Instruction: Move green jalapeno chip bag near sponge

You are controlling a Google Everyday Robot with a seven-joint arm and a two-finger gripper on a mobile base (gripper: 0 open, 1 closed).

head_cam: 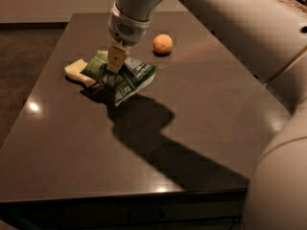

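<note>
The crumpled foil green jalapeno chip bag (125, 79), its white and black print too small to read, hangs in front of part of the pale yellow, wavy-edged foam sponge (76, 71), above the glossy dark surface (218, 97). Just right of the sponge, the gripper (114, 67) has its tan fingers (116, 56) letting go of the bag's top. A round orange ball (162, 43) sits well right of the sponge.

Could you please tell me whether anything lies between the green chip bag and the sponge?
Nothing visible does. The gripper is letting go of the green jalapeno chip bag, whose left edge reaches the sponge. The orange ball sits apart, behind the bag.
</note>
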